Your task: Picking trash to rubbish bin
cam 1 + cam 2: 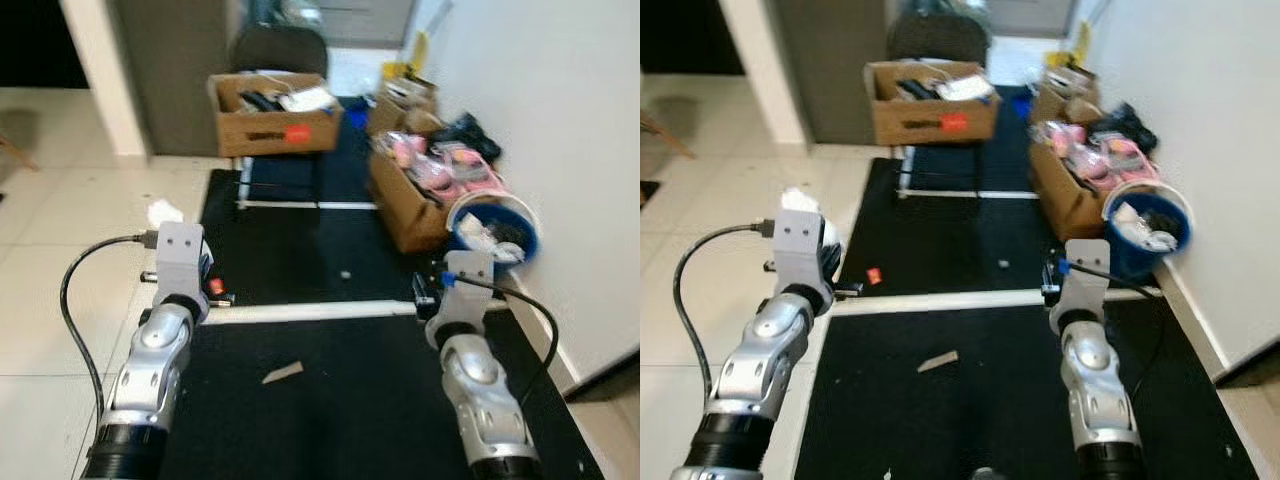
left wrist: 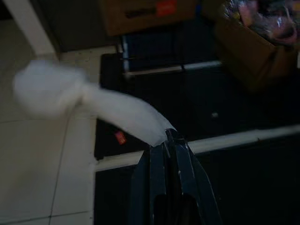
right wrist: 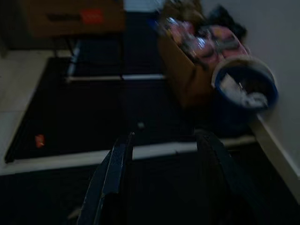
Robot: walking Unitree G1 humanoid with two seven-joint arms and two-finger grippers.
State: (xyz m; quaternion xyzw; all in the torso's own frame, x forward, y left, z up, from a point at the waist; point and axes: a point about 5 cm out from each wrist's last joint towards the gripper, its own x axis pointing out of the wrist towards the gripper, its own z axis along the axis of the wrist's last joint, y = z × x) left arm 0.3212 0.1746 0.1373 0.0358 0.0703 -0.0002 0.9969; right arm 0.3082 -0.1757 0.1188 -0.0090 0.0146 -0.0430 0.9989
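Observation:
My left gripper (image 2: 168,138) is shut on a white crumpled tissue (image 2: 89,101), which trails out from the fingertips. In the left eye view the tissue (image 1: 163,212) shows just beyond the left wrist, over the edge of the black mat. My right gripper (image 3: 164,140) is open with nothing between its fingers, held low over the mat. The blue rubbish bin (image 1: 463,237) with a white rim stands ahead on the right against the wall, with white scraps inside. A tan scrap (image 1: 282,373) lies on the mat between my arms, and a small red piece (image 1: 215,286) lies near the left wrist.
A cardboard box of pink items (image 1: 415,205) stands just left of the bin. Another cardboard box (image 1: 275,115) rests on a frame farther back. A white wall (image 1: 560,120) runs along the right. White tiles (image 1: 60,250) lie to the left of the mats.

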